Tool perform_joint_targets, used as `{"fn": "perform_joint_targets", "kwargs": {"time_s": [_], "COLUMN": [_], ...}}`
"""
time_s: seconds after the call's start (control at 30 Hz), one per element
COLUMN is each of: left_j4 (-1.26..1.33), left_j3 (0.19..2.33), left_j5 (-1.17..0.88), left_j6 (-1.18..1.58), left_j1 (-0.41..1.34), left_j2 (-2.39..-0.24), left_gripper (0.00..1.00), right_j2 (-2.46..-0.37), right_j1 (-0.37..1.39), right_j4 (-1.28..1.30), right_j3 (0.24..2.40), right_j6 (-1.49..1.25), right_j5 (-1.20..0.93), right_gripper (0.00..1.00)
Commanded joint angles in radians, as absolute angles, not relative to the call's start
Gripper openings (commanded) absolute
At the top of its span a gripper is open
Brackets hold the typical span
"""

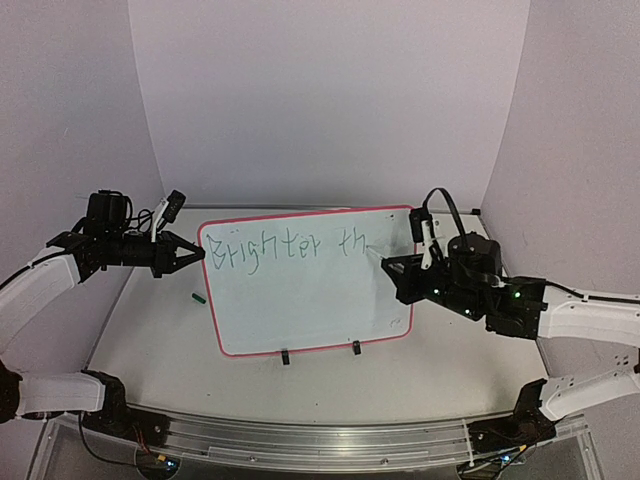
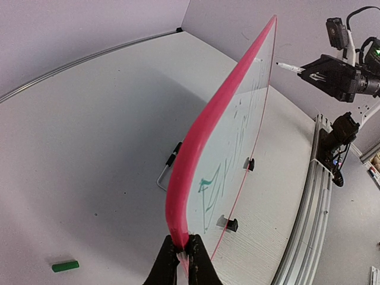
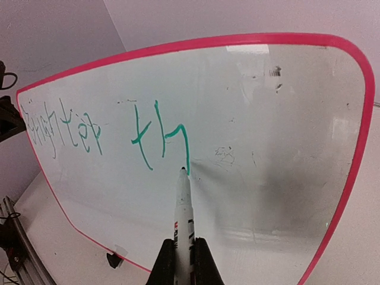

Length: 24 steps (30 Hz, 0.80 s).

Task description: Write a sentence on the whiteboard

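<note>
From above, the whiteboard (image 1: 300,315) stands in the middle of the frame on the grey surface (image 1: 150,345). It has a pink frame, and two black clips (image 1: 285,357) sit on its lower edge. The sentence (image 1: 290,247) runs along the top of the board in green and so far reads "Brighter th". The left pincer (image 1: 195,253) is at the board's left edge, clamped on the frame. The right pincer (image 1: 388,264) is near the upper right of the board. It is clamped on a white marker (image 1: 376,254) whose tip is at the end of the green letters. A small green piece (image 1: 198,297) lies on the surface just left of the board.

In the left wrist view, the whiteboard (image 2: 249,107) is seen from its edge, standing up on the surface. The left pincer (image 2: 184,252), at the bottom middle, pinches the pink frame between its two fingers. The small green piece (image 2: 65,266) lies in the lower left. The right pincer (image 2: 310,70) and the marker (image 2: 291,67) are in the upper right.

In the right wrist view, the right pincer (image 3: 184,264) at the bottom middle grips the marker (image 3: 184,219). The marker's tip touches the whiteboard (image 3: 285,148) at the foot of the green "h". The sentence (image 3: 160,139) fills the left half of the board.
</note>
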<state>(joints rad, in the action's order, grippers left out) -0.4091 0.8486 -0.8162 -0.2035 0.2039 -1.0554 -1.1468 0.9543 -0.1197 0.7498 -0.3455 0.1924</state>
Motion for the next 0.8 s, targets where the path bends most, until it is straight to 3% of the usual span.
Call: {"fn": "perform_joint_targets", "kwargs": {"time_s": [0.0,0.77], "left_j4": [-0.469,-0.470], "left_j3": [0.846,0.847], "left_j5": [-0.792,-0.790], "left_j6": [-0.236,-0.237], "left_j1": [0.222,0.227], "left_j2": [-1.084,-1.087], "left_gripper": [0.00,0.00], "right_j2": [-1.074,-1.136], "right_j1": [0.951,0.886], "right_j4": [-0.134,-0.141], "right_j3": [0.749,0.786], "right_j6": [-0.327,-0.282], "right_j5": [0.217,0.202], "right_gripper": [0.00,0.00]}}
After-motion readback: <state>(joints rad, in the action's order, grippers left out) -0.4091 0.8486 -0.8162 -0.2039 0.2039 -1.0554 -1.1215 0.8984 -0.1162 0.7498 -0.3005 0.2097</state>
